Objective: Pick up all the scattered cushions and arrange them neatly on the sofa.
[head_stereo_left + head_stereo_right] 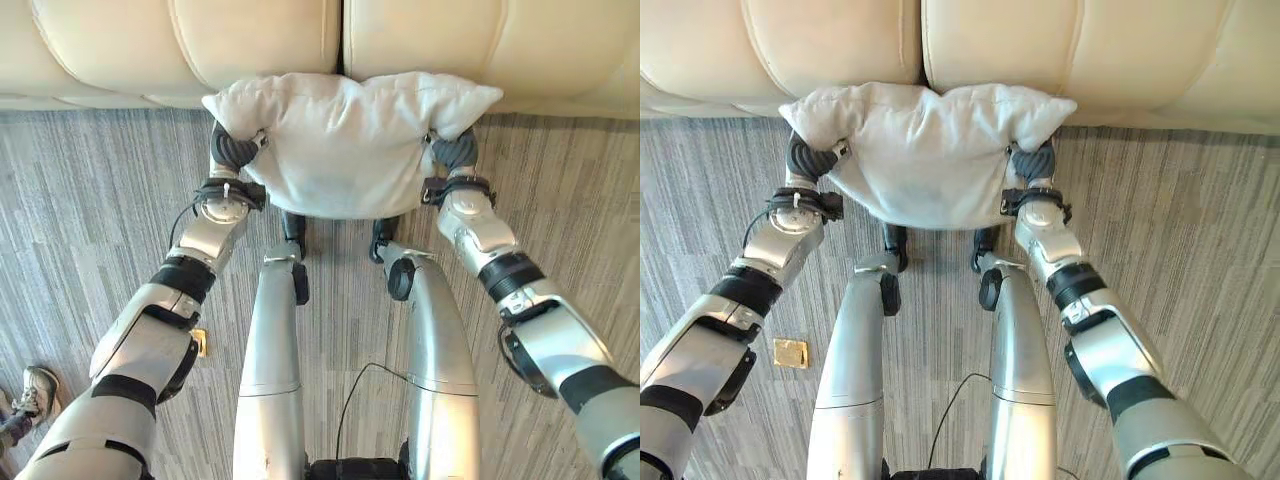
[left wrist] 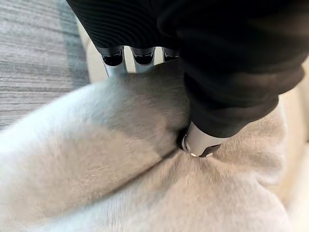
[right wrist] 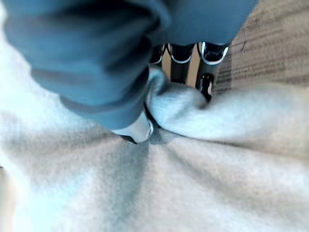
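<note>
A white, soft cushion [image 1: 345, 140] hangs in front of me, held between both hands just before the cream sofa [image 1: 250, 45]. My left hand [image 1: 232, 148] grips its left side, thumb [image 2: 198, 140] pressed into the fabric [image 2: 120, 169] and fingers [image 2: 118, 60] curled behind. At the cushion's right side my right hand [image 1: 453, 150] pinches a fold of cloth [image 3: 183, 108] between thumb [image 3: 137, 130] and fingers [image 3: 181, 63]. The cushion's top edge reaches the sofa's front, at the seam between two seat pads.
Grey striped carpet [image 1: 90, 200] covers the floor on both sides. A small brass floor plate [image 1: 791, 352] lies at the left. A person's shoe [image 1: 38, 385] shows at the lower left edge.
</note>
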